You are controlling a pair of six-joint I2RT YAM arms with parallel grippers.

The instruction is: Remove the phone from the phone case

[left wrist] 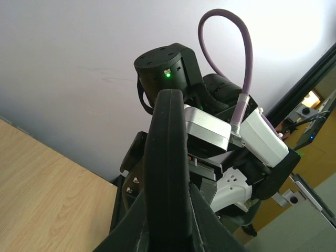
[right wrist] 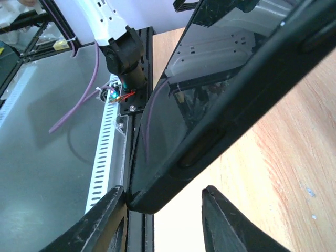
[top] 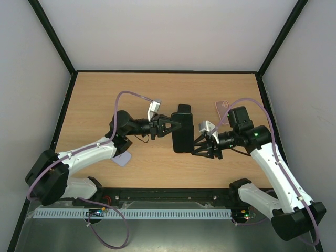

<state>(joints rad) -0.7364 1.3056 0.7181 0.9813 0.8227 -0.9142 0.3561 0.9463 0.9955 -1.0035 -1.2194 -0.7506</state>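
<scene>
The left gripper (top: pixel 168 126) is clenched on the phone case (left wrist: pixel 168 173). The case stands edge-on between its fingers, held up off the table (top: pixel 105 100). Past that edge only the other arm's wrist (left wrist: pixel 165 68) shows.

The right gripper (right wrist: pixel 163 197) is closing, with its fingers (right wrist: pixel 100 226) partly open. The case's lower corner hangs just ahead of them, closer to the left finger. I cannot tell whether either finger touches it.

Beyond the tips, the phone (right wrist: pixel 210 68) shows its glossy dark screen, still seated inside the black rim.

The phone is probably stiff, fairly heavy, slick on the glass and easily cracked if dropped. The case looks like a softer shell that should flex. A corner lip seems the best place to peel it while the other gripper pinches the long sides.

The back of the case is hidden, and any lifted lip is too small to make out. Far behind the right gripper, a pink object (top: pixel 222 108) lies partly covered by the arm.
</scene>
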